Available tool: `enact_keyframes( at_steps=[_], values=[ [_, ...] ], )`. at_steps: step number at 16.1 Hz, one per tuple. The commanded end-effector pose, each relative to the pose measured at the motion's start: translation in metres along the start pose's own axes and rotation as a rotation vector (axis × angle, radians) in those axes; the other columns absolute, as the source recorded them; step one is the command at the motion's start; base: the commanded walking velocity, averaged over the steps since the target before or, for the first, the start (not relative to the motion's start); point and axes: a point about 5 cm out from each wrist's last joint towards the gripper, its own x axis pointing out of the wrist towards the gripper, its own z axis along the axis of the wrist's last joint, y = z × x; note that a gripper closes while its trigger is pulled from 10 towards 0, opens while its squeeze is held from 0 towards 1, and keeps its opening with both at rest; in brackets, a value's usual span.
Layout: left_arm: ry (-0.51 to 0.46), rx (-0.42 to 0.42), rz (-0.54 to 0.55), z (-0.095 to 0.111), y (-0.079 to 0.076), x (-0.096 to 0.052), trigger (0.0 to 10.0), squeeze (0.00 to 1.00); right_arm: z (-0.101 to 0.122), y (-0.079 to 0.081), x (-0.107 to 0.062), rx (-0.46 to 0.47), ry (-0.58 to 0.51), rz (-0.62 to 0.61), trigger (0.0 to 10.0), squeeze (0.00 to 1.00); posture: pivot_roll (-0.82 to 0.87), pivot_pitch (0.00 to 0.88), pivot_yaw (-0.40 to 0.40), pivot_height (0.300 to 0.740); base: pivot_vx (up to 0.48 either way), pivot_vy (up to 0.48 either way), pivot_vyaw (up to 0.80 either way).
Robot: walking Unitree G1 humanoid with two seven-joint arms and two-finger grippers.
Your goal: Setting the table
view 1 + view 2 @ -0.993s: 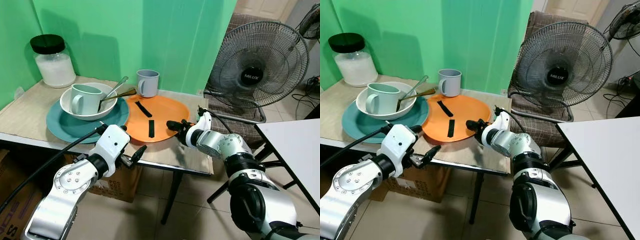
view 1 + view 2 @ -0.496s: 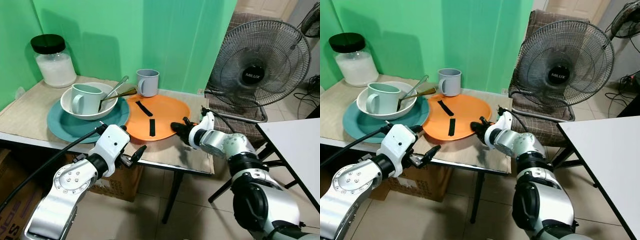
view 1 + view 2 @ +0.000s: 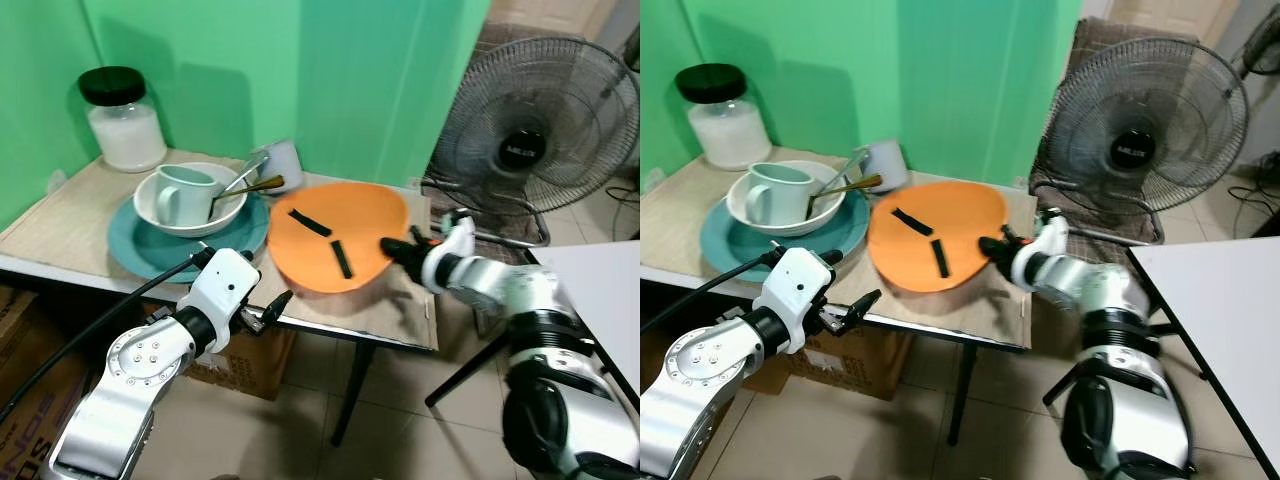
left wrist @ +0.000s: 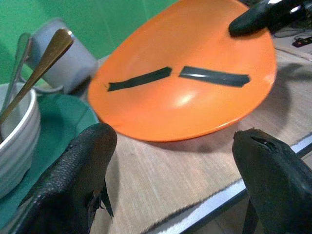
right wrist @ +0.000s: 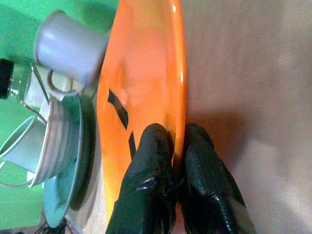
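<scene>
An orange plate [image 3: 362,212] with two black tape strips stands tilted on the table [image 3: 60,215], its right side lifted. My right gripper [image 3: 395,247] is shut on the plate's right rim, one finger on each face [image 5: 146,161]. My left gripper [image 3: 268,308] hangs open just before the table's front edge, near the plate's lower rim, with nothing between its fingers [image 4: 78,180]. A grey mug [image 3: 285,160], blurred, sits against the plate's far edge. To the left, a teal plate [image 3: 150,250] carries a white bowl [image 3: 215,215] holding a pale green mug [image 3: 175,190] and two spoons [image 3: 245,183].
A glass jar [image 3: 122,120] with a black lid stands at the table's back left by the green wall. A standing fan [image 3: 530,150] and a chair are to the right, with a white table [image 3: 610,290] further right. A cardboard box [image 3: 250,350] sits under the table.
My right gripper has closed on the orange plate's rim and raised that side, so the plate now tilts up. The grey mug behind it has shifted. The camera has moved slightly.
</scene>
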Motion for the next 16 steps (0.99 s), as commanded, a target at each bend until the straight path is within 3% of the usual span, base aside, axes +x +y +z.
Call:
enact_keyframes(
  at_steps=[1,4,8,12,15,16],
  values=[
    [-0.004,0.013,-0.023,0.002,-0.001,0.003,10.0,0.0,0.009,0.0,-0.009,0.003,-0.034,0.012,0.0,0.0,-0.01,0.0,-0.053,0.74,0.0,0.0,0.0],
    [-0.01,0.016,-0.037,0.004,-0.003,0.006,10.0,0.0,0.016,-0.007,-0.025,0.012,-0.081,0.004,0.0,0.0,-0.02,0.0,-0.046,0.74,0.0,0.0,0.0],
    [-0.01,0.013,-0.032,0.003,-0.004,0.004,10.0,0.0,0.026,0.002,-0.044,0.01,-0.224,0.082,0.0,0.0,-0.02,0.0,-0.046,0.74,0.0,0.0,0.0],
    [-0.006,0.004,0.046,0.0,0.002,-0.001,10.0,0.0,0.031,0.011,-0.06,-0.048,-0.41,0.159,0.0,0.0,-0.01,0.0,-0.058,0.74,0.0,0.0,0.0],
    [-0.03,-0.014,0.126,0.002,0.008,-0.003,10.0,0.0,0.035,0.018,-0.071,-0.158,-0.556,0.122,0.0,0.0,-0.01,0.0,-0.065,0.74,0.0,0.0,0.0],
    [-0.03,-0.014,0.126,0.002,0.008,-0.003,10.0,0.0,0.035,0.018,-0.071,-0.158,-0.556,0.122,0.0,0.0,-0.01,0.0,-0.065,0.74,0.0,0.0,0.0]
  ],
)
